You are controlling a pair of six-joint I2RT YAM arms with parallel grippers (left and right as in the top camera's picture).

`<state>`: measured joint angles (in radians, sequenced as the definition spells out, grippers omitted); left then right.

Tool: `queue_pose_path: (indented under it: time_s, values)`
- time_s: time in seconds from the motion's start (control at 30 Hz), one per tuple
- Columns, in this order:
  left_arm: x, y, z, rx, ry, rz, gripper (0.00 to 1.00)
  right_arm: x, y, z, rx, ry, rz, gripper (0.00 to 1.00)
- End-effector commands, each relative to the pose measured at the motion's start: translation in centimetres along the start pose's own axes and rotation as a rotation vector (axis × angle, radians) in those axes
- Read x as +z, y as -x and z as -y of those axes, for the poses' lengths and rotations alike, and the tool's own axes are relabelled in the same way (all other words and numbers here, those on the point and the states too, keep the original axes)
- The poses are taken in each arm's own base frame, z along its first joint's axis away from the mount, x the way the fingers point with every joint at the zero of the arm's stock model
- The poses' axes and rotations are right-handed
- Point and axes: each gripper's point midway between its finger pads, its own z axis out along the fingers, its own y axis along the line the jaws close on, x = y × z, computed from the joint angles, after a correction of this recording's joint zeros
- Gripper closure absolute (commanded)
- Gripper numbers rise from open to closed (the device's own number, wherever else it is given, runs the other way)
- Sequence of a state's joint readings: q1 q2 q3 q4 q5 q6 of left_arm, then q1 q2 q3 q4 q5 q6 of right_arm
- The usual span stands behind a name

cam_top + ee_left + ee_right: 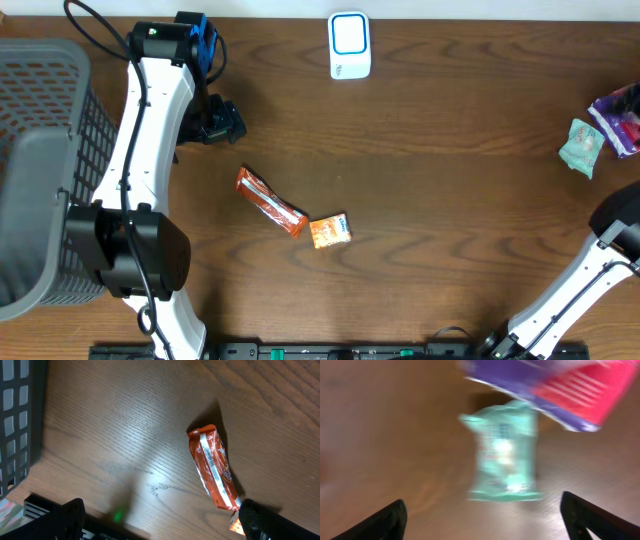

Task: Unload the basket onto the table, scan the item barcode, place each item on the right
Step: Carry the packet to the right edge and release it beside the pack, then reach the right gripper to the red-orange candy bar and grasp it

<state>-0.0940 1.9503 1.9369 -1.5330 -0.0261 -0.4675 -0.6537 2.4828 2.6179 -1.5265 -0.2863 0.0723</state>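
left claw [162,520] held spread, empty | right claw [482,515] spread above mint pack [504,452] (blurred) | scanner [349,45] set at 12 o'clock for barcodes

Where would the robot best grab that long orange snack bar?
Across its narrow middle, from straight above. The orange snack bar lies flat on the table, long and slim, so its width is easy to span. One end lies right beside a small orange packet; avoid that end.
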Motion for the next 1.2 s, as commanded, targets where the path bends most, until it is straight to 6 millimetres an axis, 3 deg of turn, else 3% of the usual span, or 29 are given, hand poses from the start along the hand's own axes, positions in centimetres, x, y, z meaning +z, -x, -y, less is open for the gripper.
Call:
queue_pose_path:
  time_s: [0.0, 0.13, 0.17, 0.23, 0.33, 0.43, 0.6, 0.73, 0.77, 1.0, 1.17]
  values:
    - [0.4, 0.0, -0.2, -0.004, 0.016, -0.009, 0.02, -4.6, -0.6, -8.1, -0.145, 0.250, 0.060, 0.05]
    - [0.4, 0.0, -0.3, -0.004, 0.015, -0.009, 0.02, -5.5, -4.4, -14.2, -0.278, 0.439, -0.040, 0.09]
    - [0.4, 0.0, -0.3, -0.004, 0.016, -0.009, 0.02, -5.2, -5.0, -15.3, -0.304, 0.454, -0.056, 0.21]
    - [0.4, 0.0, -0.2, -0.004, 0.016, -0.009, 0.02, -3.8, -6.6, -17.2, -0.342, 0.435, -0.110, 0.29]
    - [0.4, 0.0, -0.2, -0.004, 0.015, -0.009, 0.02, -1.4, -9.9, -20.4, -0.410, 0.434, -0.215, 0.20]
    - [0.4, 0.0, -0.2, -0.004, 0.015, -0.009, 0.02, 1.1, -14.1, -23.4, -0.529, 0.427, -0.329, 0.17]
    - [0.4, 0.0, -0.2, -0.004, 0.016, -0.009, 0.02, 4.8, -22.0, -26.6, -0.718, 0.372, -0.519, 0.08]
    - [0.4, 0.0, -0.3, -0.004, 0.016, -0.009, 0.02, 6.8, -28.3, -28.4, -0.875, 0.331, -0.643, 0.07]
    - [0.4, 0.0, -0.2, -0.004, 0.016, -0.009, 0.02, 7.7, -29.9, -29.1, -0.925, 0.316, -0.656, 0.01]
    - [0.4, 0.0, -0.3, -0.004, 0.016, -0.009, 0.02, 10.7, -36.5, -33.9, -0.974, 0.298, -0.639, 0.01]
    - [0.4, 0.0, -0.3, -0.004, 0.015, -0.009, 0.02, 12.0, -42.7, -36.8, -1.048, 0.333, -0.654, 0.01]
